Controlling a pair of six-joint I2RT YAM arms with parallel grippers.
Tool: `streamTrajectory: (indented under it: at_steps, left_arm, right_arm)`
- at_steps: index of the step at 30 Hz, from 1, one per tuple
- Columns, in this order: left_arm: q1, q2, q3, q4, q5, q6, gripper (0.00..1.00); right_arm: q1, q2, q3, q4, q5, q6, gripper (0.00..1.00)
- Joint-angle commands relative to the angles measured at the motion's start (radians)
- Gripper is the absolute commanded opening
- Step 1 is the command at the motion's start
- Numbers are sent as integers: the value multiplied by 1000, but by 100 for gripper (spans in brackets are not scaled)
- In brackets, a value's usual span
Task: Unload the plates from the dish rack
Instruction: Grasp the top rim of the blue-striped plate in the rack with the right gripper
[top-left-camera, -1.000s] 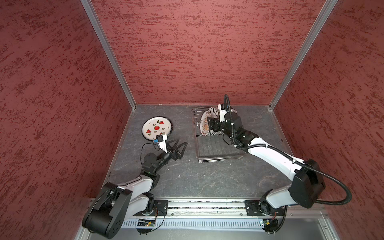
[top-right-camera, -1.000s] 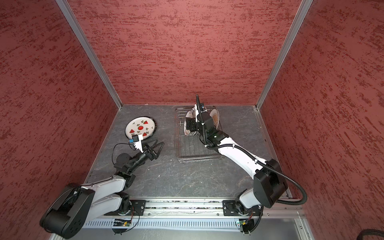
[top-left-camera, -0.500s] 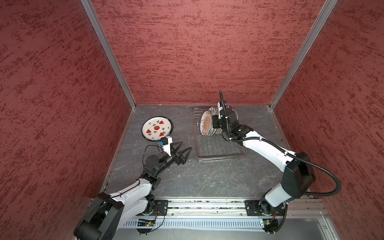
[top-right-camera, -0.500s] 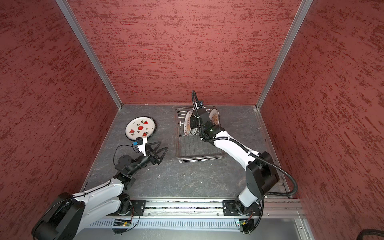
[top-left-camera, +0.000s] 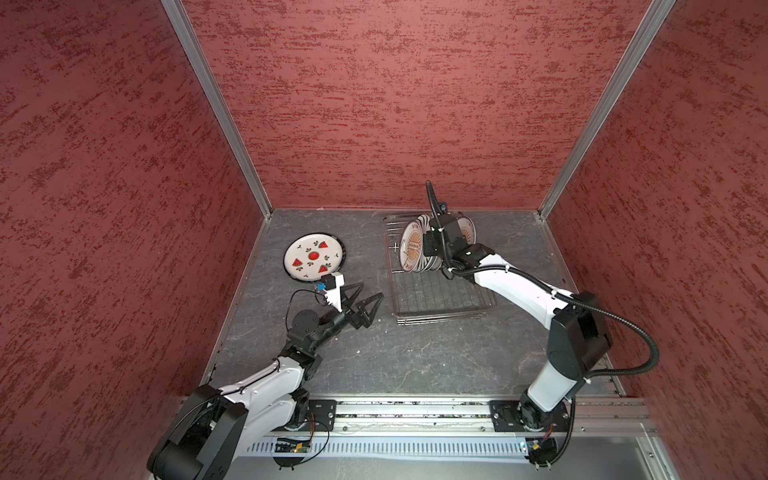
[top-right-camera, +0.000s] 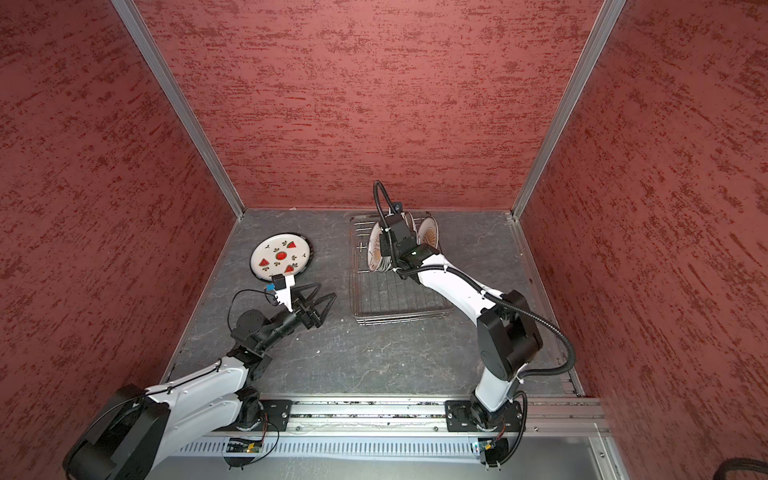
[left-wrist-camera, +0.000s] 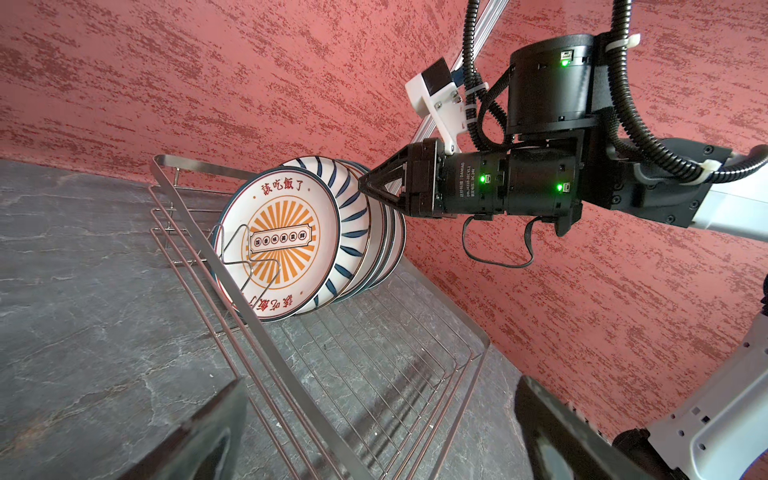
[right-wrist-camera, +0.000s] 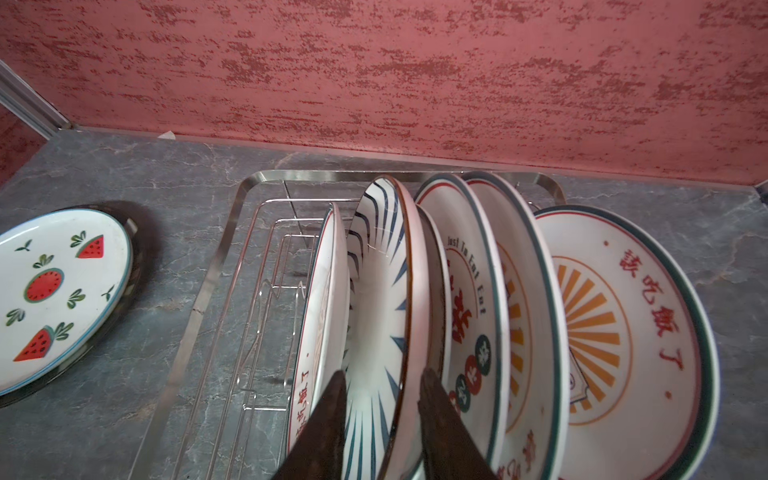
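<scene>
At the rack (right-wrist-camera: 206, 286), right gripper (right-wrist-camera: 382, 374) has narrowed around striped plate (right-wrist-camera: 374, 291).

The light is bright and soft. Thin shadows lie under the dish rack (left-wrist-camera: 374, 345). Wrist views bend at the edges. The right gripper (right-wrist-camera: 384, 372) looks blurry.

site: I saw a lab robot cell | cues: red panel walls (top-left-camera: 395, 104), aluminium posts (top-left-camera: 215, 104), rail-mounted arms (top-left-camera: 511, 289)
</scene>
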Motion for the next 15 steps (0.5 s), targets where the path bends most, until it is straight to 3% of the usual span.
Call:
streamTrajectory:
  at_steps: [1, 8, 15]
  left_arm:
    - [-5, 4, 20, -35, -12, 15, 99]
    - [-5, 24, 26, -34, -31, 19, 99]
    - [-5, 24, 32, -61, -52, 20, 99]
  right_arm:
    - [-7, 19, 41, -8, 34, -13, 30]
    - [-8, 57, 67, -14, 31, -9, 25]
    - [-14, 96, 86, -8, 11, 0, 27]
